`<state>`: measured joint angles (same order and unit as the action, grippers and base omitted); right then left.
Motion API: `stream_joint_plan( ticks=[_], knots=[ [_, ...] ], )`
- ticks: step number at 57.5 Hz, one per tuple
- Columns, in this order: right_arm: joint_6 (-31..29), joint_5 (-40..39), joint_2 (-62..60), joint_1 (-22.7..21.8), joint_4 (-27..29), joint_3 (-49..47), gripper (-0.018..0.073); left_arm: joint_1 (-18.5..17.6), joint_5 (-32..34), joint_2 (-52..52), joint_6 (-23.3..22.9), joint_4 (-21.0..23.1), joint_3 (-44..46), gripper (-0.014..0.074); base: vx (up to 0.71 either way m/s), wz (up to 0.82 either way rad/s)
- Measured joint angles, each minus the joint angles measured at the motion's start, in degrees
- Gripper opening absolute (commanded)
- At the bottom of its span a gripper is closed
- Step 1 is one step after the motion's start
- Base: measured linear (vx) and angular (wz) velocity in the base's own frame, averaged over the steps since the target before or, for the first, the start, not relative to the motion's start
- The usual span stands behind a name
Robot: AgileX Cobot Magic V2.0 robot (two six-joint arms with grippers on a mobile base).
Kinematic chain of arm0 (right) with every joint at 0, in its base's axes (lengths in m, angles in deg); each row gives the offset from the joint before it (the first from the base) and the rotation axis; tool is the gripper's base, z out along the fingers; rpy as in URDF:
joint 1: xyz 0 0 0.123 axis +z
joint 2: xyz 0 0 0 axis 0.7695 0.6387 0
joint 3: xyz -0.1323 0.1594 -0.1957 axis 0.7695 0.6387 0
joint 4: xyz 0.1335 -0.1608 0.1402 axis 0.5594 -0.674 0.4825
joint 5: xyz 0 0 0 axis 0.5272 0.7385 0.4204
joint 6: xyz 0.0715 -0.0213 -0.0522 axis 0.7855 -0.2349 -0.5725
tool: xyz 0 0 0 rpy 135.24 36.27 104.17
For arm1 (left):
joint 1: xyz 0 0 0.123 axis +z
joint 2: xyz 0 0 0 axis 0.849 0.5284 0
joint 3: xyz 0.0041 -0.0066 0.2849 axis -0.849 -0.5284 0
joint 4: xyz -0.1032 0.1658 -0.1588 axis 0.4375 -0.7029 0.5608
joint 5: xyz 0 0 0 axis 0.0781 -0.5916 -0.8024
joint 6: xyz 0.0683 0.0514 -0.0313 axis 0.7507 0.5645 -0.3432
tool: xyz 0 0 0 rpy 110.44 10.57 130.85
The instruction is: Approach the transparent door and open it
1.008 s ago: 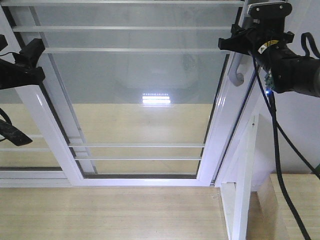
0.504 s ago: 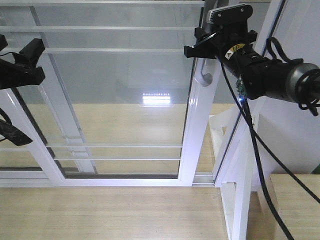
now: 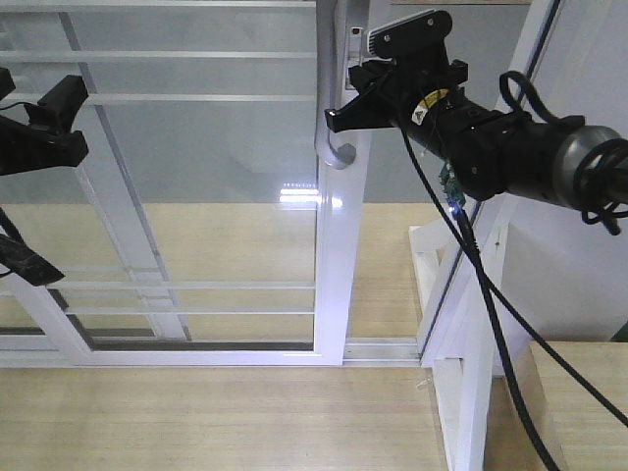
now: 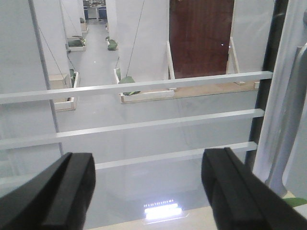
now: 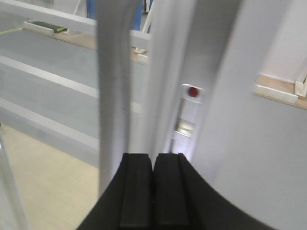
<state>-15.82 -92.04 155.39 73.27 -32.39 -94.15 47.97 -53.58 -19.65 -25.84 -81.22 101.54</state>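
Sliding left over the last second, the transparent door (image 3: 196, 196) now leaves a gap at the right frame post (image 3: 461, 265). The right gripper (image 3: 339, 120) is clenched on nothing, its pads pressed together just beside the pull handle (image 3: 324, 98). The left gripper (image 4: 148, 191) hangs spread and empty facing the glass. The panel is probably heavy, stiff and breakable. The smooth handle is the place to hook it, pushing along the track.
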Motion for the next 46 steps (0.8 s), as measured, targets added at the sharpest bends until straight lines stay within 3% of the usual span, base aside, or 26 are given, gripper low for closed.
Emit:
stream_joint_plan(
  ticks=[7, 15, 25, 33, 46],
  knots=[
    [0.0, 5.8, -4.4, 0.2, -2.7, 0.0, -0.0013, 0.0, 0.0, 0.0, 0.0, -0.1, 0.0, 0.0576, 0.0, 0.0],
    [0.0, 12.2, -11.1, 0.2, -4.5, 0.1, -0.0009, 0.0, 0.0, 0.0, 0.0, -0.4, 0.0, 0.0576, 0.0, 0.0],
    [0.0, 19.0, -18.9, 0.2, -4.9, 1.1, -0.0008, -0.2, 0.1, 0.2, -0.3, -5.2, 0.0, 0.0576, 0.0, 0.0],
    [0.0, 16.1, -24.4, 0.2, -5.0, 9.0, -0.0008, -2.0, 2.7, 3.7, -1.0, -8.4, 0.0, 0.0576, 0.0, 0.0],
    [0.0, 12.0, -31.3, 0.2, -5.0, 23.0, -0.0008, -3.5, 12.1, 14.9, -8.0, -9.6, 1.6, 0.0576, 0.0, 0.0]
  ],
)
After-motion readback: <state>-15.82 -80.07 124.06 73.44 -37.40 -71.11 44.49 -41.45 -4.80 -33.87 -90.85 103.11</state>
